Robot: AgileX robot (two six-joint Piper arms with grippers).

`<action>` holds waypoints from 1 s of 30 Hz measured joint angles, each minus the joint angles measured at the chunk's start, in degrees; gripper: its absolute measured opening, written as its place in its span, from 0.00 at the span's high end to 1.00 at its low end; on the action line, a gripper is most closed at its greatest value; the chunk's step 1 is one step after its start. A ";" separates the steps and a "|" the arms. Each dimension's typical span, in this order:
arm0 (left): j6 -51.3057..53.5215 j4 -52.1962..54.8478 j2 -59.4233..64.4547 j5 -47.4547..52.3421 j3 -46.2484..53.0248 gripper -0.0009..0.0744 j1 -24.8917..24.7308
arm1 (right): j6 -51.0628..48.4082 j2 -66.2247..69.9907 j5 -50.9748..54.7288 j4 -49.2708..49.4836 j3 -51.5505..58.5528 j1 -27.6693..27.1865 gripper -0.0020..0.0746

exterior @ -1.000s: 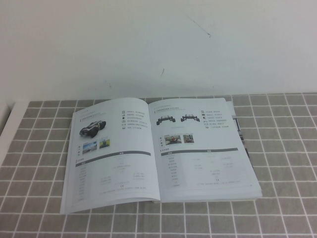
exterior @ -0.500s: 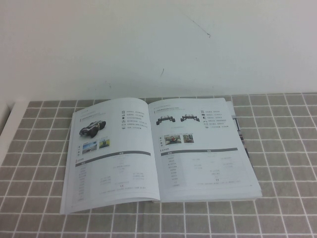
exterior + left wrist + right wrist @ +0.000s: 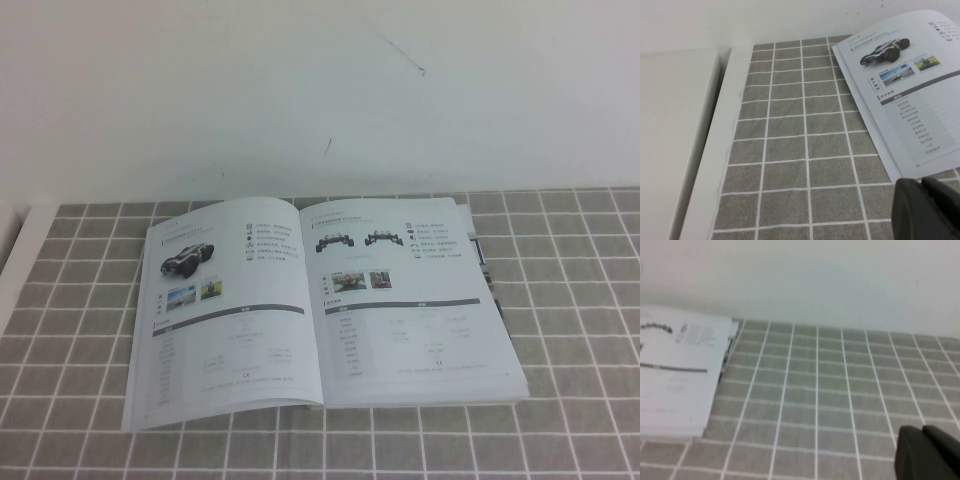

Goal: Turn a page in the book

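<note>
Open book (image 3: 320, 305) on grey checked cloth (image 3: 570, 300), centre frame.
Page (image 3: 225, 310) with vehicle photo lies flat, left of spine. Left gripper (image 3: 927, 210), right gripper (image 3: 927, 452): corner slivers only, off the book; both shut, empty.

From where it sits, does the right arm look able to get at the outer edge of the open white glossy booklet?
Probably yes. The right gripper sits off to the open white glossy booklet's right, only bare grey checked tablecloth between them. The left gripper waits near its other side.
</note>
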 joint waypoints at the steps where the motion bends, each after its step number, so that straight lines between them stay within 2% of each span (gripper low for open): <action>1: 0.00 0.00 0.00 0.00 0.00 0.99 0.00 | -0.35 -0.10 0.00 0.00 1.62 -0.24 0.98; 7: 0.00 0.00 0.00 0.00 0.00 0.99 0.00 | -0.91 -0.21 -0.43 -0.60 8.70 -0.35 0.98; 12: 0.00 0.00 0.00 0.07 -0.11 0.99 0.00 | -0.80 -0.21 -3.55 -0.69 9.36 -0.78 0.98; 30: 0.00 -0.10 0.00 0.07 -0.11 0.99 0.00 | -0.69 -0.21 -3.89 -0.69 9.46 -0.78 0.98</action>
